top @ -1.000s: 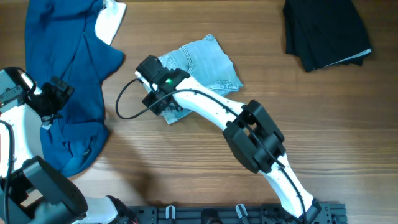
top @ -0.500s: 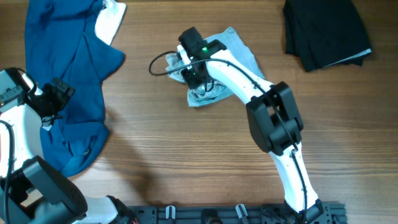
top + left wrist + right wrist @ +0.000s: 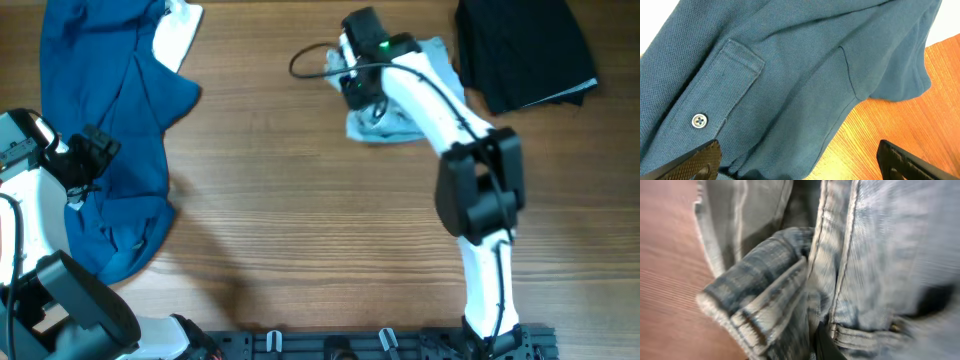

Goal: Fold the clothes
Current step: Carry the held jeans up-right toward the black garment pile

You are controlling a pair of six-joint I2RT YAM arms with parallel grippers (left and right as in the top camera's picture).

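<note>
Right gripper: pinches a bunched fold of the shorts at the far middle of the table, near the black cloth. Covers much of the denim with arm and wrist in the overhead view; leaves only a crumpled lower edge and a pale corner showing. Up close, blurs into seams, a rolled hem and a belt loop; shows just a dark sliver of one finger, the rest buried in cloth.

Left gripper: hangs spread wide over the blue shirt, grasping nothing. Cuts off both fingers at the lower edge of the wrist view; shows one button on the placket.
</note>
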